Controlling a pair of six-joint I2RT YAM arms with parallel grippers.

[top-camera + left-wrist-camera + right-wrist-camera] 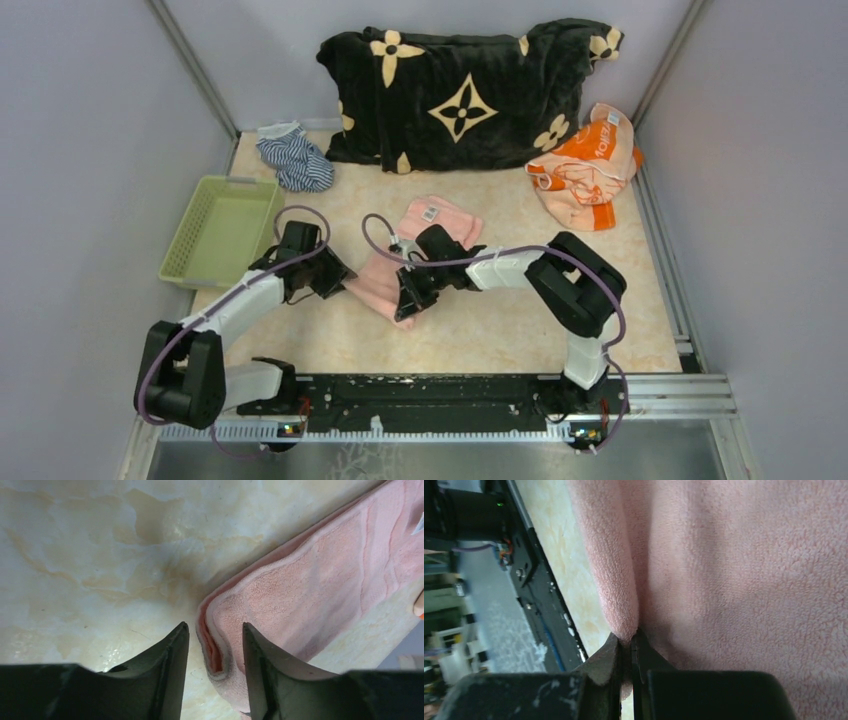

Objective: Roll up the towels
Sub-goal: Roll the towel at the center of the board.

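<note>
Bright even light casts soft shadows; beside the pink towel (734, 580), background blurs.

The pink towel (443, 220) was plain pale terry with a small white label (430, 213) near its far end. It lay flat at the centre of the work area, running diagonally from far right to near left. Doubled layers showed at its near-left corner, and a ridge of pile stood pinched up along one edge. It was not rolled. The orange towel (585, 170), printed in white, lay crumpled in a loose heap at the far right, well apart from the other.
</note>
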